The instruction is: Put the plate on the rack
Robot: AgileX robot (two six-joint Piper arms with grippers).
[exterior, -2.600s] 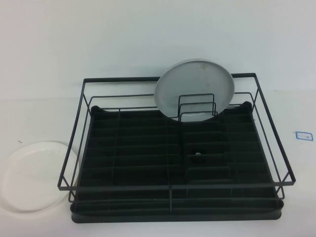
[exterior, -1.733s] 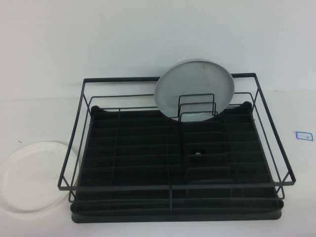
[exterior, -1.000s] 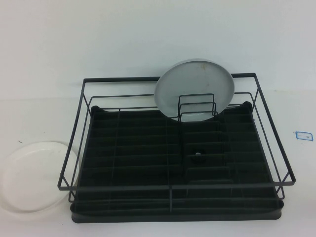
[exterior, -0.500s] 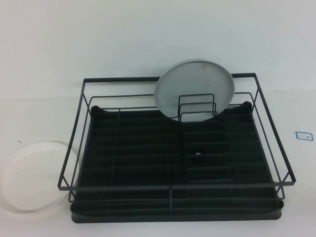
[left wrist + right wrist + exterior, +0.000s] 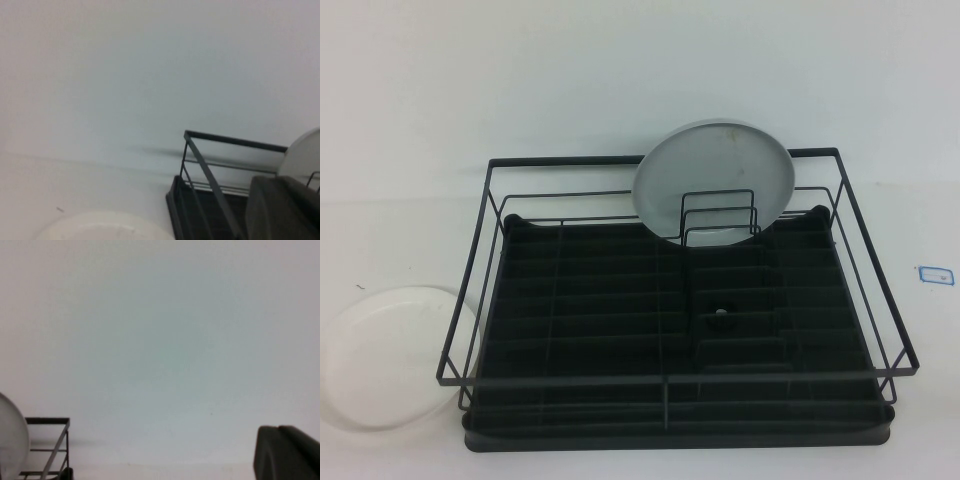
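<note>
White and glossy, the plate (image 5: pixel 398 357) lies flat on the table (image 5: pixel 620 80) near its front left corner, just beside the left side of the rack (image 5: pixel 670 385), outside the wires. Black wire rack sits mid-table towards the front edge. A grey plate (image 5: pixel 715 170) stands on edge among the dividers (image 5: pixel 718 215) at the rack's back rail. Left hand (image 5: pixel 282 207) is closed and empty, back at the front left, above the plate. Right hand (image 5: pixel 287 452) is closed and empty, back at the front right, clear of the rack
</note>
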